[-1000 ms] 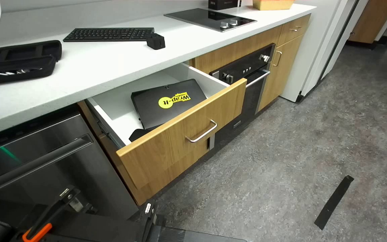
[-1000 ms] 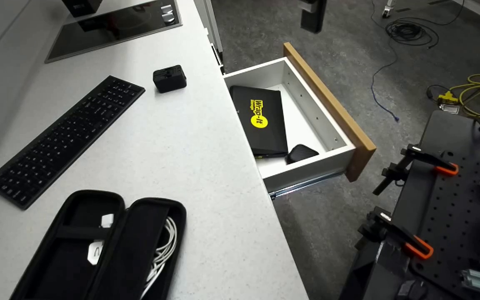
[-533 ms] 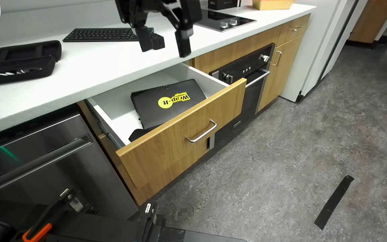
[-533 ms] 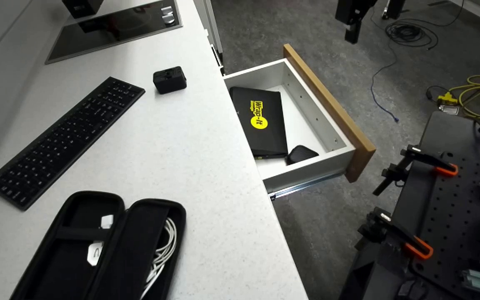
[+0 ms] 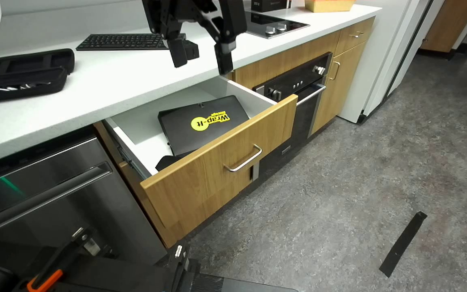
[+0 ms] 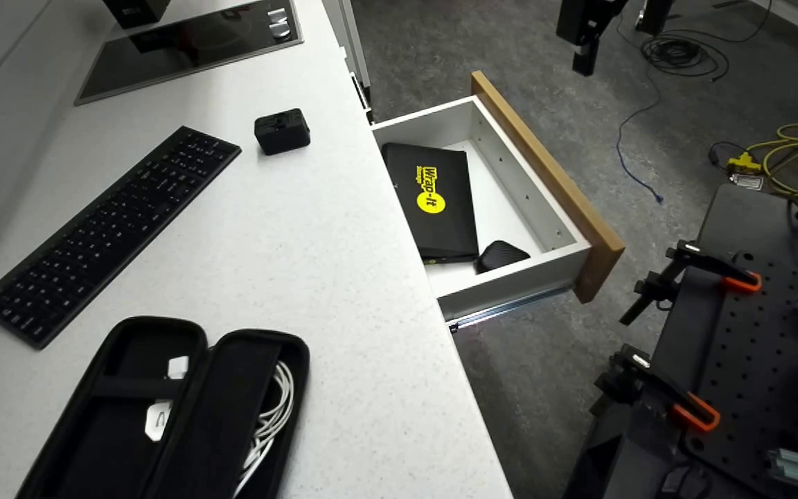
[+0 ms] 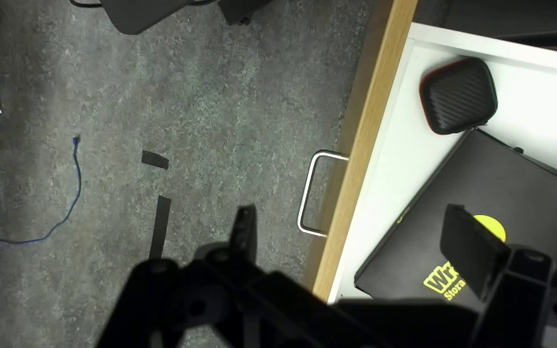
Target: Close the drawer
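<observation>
The drawer (image 5: 193, 182) has a light-wood front and stands pulled out under the counter in both exterior views. Its white walls and wood front edge also show in an exterior view (image 6: 544, 159) and in the wrist view (image 7: 373, 116). Its silver bar handle (image 5: 245, 160) shows in the wrist view (image 7: 306, 193) between the finger directions. My gripper (image 5: 202, 61) is open and empty, raised above the drawer and not touching it. In the wrist view my gripper (image 7: 350, 210) has one finger over the floor side and one over the drawer's inside.
A black Wrap-It box (image 5: 185, 134) and a small black case (image 7: 460, 96) lie in the drawer. The white counter (image 6: 343, 291) holds a keyboard (image 6: 108, 235), a black block (image 6: 282, 132) and an open case (image 6: 163, 409). A black table with orange clamps (image 6: 697, 412) stands opposite.
My gripper has come into view above the drawer in an exterior view, moving outward from the counter, then shifted only slightly. The drawer has not moved.
</observation>
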`<state>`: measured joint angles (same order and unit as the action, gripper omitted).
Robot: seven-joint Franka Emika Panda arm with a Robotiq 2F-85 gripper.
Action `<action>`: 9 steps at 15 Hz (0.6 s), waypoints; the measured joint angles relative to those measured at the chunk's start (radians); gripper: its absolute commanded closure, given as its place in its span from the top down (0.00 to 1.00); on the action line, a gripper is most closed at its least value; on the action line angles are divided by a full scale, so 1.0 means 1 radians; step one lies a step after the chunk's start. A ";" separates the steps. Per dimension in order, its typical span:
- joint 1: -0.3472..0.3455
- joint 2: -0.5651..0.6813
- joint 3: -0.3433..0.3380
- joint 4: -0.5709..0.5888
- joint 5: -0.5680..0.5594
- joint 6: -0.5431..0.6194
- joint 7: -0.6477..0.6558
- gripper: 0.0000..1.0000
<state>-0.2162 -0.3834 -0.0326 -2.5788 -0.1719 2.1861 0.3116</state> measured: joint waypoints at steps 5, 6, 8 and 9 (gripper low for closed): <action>-0.053 0.122 -0.039 0.008 -0.049 0.056 0.040 1.00; -0.068 0.167 -0.056 0.017 -0.062 0.082 0.050 1.00; -0.092 0.266 -0.092 0.050 -0.083 0.150 0.083 1.00; -0.099 0.321 -0.112 0.075 -0.091 0.186 0.107 1.00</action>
<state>-0.3156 -0.0626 -0.1449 -2.5037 -0.2633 2.3724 0.4186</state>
